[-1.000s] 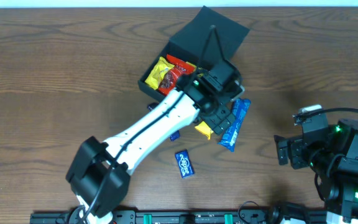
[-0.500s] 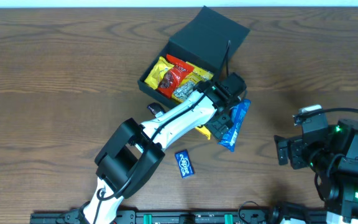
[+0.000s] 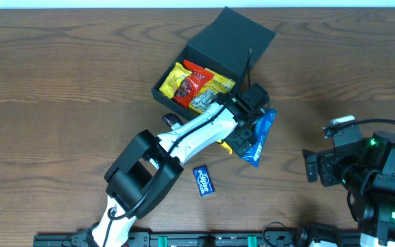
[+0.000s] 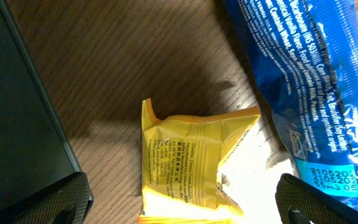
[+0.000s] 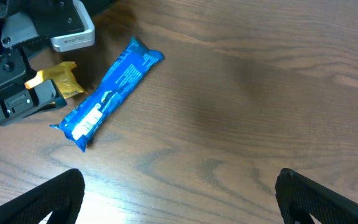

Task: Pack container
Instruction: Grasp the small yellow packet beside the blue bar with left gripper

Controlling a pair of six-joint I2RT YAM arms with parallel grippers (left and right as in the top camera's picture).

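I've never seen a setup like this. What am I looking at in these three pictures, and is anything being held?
Two robot arms work at a wooden table, each ending in a two-finger gripper. One picture looks down from above; the other two come from cameras on the wrists. The left gripper hangs open over a yellow packet beside a long blue packet. The right gripper is open too, off to the side. The container, lid up, holds snacks. A small blue packet lies apart. Nothing is held.

The container (image 3: pixel 232 38) holds packets (image 3: pixel 192 86); a bar (image 3: pixel 258 144) lies beside.
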